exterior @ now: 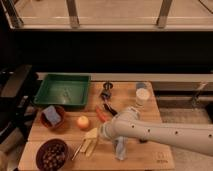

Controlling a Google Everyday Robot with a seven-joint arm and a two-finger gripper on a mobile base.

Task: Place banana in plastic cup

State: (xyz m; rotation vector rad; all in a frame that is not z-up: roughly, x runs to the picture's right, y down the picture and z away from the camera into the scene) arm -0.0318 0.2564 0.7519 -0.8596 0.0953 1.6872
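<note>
The banana (86,146) lies pale and elongated near the table's front edge, just left of centre, beside a thin stick-like strip. My gripper (100,134) sits at the end of the white arm reaching in from the right. It is just above and right of the banana and close to a small pale yellow block (91,133). It is open, and I see nothing held in it. The plastic cup (142,97) stands upright at the back right of the table, well away from the gripper.
A green tray (62,90) sits at the back left. In front of it are a brown bowl (52,117) holding a blue object and a round yellow-orange fruit (82,121). An orange carrot (101,115), black tools (106,95), a dark filled bowl (51,155) and a blue-grey item (120,148) also lie around.
</note>
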